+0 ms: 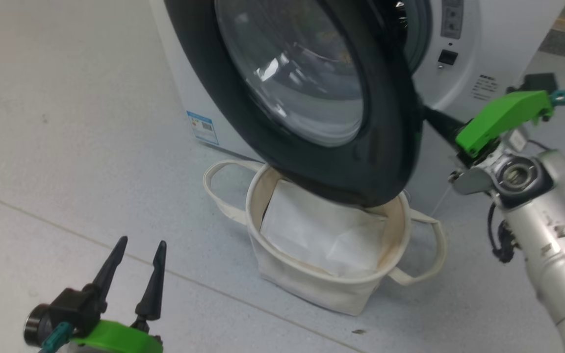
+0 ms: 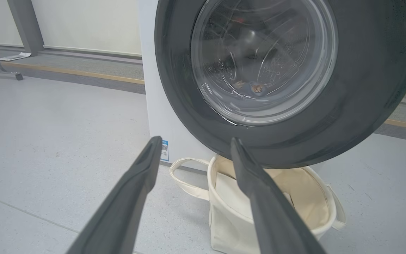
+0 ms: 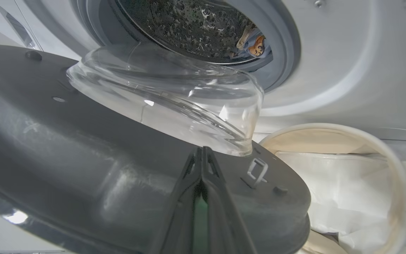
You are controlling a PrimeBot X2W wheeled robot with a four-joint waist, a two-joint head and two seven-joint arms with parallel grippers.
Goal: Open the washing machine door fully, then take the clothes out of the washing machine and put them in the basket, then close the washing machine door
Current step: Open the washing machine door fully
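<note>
The washing machine [image 1: 488, 44] stands with its door [image 1: 385, 147] swung partly out, black rim and glass bowl [image 1: 297, 73] over the basket [image 1: 312, 284]. My right gripper [image 1: 433, 117] is shut, its fingers reaching behind the door's free edge. In the right wrist view the shut right gripper [image 3: 202, 153] rests against the door's grey inner face [image 3: 83, 148] beside the glass bowl [image 3: 174, 102]. Clothes [image 3: 256, 44], light blue with an orange figure, lie in the steel drum [image 3: 189, 24]. My left gripper [image 1: 143, 241] hangs open and empty at the lower left, well short of the basket [image 2: 224, 225].
A flat white sheet [image 1: 321, 235] lies in the basket. A blue label [image 1: 201, 126] marks the machine's lower corner. Grey floor [image 1: 66, 147] spreads left of the machine. A grey post [image 2: 23, 24] and a wheeled stand foot [image 2: 9, 72] stand far back left.
</note>
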